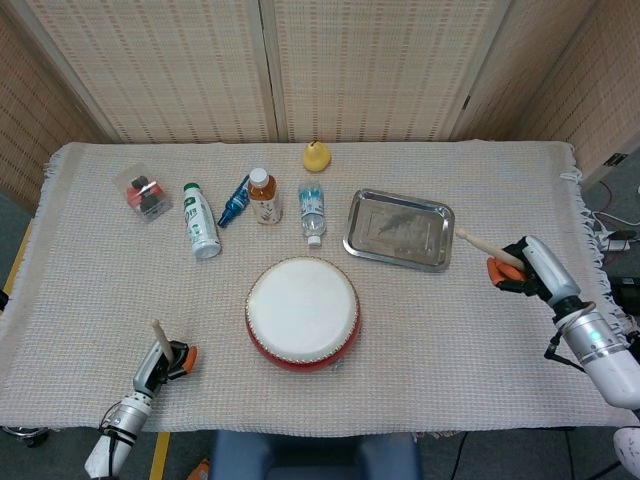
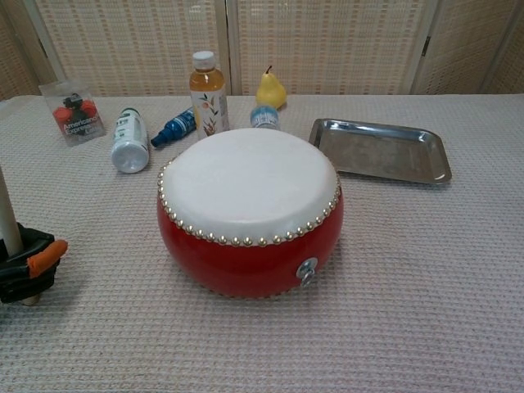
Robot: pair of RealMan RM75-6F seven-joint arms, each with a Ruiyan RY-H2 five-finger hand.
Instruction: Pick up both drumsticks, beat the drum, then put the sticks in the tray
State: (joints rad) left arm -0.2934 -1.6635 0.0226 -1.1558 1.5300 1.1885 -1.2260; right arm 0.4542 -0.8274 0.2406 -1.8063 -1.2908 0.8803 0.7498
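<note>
Woven tablecloth [image 1: 450, 330]: left robot hand [image 1: 165, 360] grips drumstick [image 1: 159, 337]; right robot hand [image 1: 520, 268] grips second drumstick [image 1: 480, 243] beside tray [image 1: 399, 229].

Left hand [image 2: 24, 268] cropped by chest view's left edge; its drumstick [image 2: 8, 214] cut off at the top

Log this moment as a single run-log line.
left hand: holds drumstick upright | right hand: holds second drumstick pointing at tray | drum: untouched | tray: empty
</note>
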